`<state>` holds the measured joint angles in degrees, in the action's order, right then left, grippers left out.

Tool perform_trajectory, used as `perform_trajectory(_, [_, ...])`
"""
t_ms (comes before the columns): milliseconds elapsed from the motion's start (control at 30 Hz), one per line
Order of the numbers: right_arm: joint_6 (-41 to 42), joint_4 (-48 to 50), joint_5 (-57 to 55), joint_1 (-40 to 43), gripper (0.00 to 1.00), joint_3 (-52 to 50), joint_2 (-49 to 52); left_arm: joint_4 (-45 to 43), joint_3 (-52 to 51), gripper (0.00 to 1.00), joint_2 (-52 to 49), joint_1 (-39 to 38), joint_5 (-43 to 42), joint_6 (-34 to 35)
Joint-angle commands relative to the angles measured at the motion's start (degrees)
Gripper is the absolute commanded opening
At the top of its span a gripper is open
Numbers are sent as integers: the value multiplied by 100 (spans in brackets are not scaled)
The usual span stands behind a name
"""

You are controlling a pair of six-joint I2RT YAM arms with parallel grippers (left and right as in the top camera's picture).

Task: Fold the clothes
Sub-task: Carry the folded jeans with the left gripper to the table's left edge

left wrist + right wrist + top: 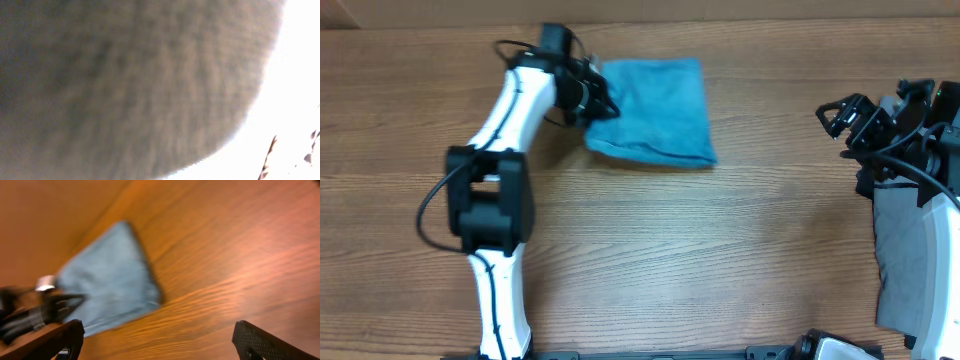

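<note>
A brown wooden table (720, 250) with long grain lines filled the overhead view. A paler tan strip (720, 8) ran beyond its far edge. Nothing else of the room showed.

A light blue towel, folded into a compact, roughly square bundle, lay flat near the far edge of the table, a little left of its middle.

The white left arm reached from the near edge up to the bundle. The left gripper (598, 98) sat at the left edge of the towel, its jaws drawn narrow on the fabric there. In the left wrist view, blurred woven cloth (125, 85) pressed close and filled nearly everything, beside a glare of white light.

The right gripper (840, 118) hung near the right edge of the table, well apart from the towel. In the right wrist view its black fingers (255, 342) stood wide apart with nothing between them (157, 332), and the towel (110, 275) lay blurred across the wood beyond.

A flat grey cloth (905, 250) lay along the right edge, partly under the right arm.
</note>
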<state>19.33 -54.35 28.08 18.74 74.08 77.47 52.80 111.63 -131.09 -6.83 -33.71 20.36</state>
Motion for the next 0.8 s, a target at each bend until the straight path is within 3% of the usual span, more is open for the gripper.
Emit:
perform_trajectory(0, [-26, -92, -549, 31, 100, -59, 13, -48, 63, 4, 1290, 422, 131, 107])
perform_trajectory(267, [-26, -153, -662, 28, 100, -61, 15, 63, 61, 4, 2430, 1635, 103, 155])
perform_trajectory(533, [-26, -153, -662, 31, 100, -61, 15, 527, 61, 4, 2524, 3250, 66, -348])
perform_trajectory(767, [-26, -153, -662, 28, 100, -61, 15, 221, 61, 4, 2522, 4555, -87, -358])
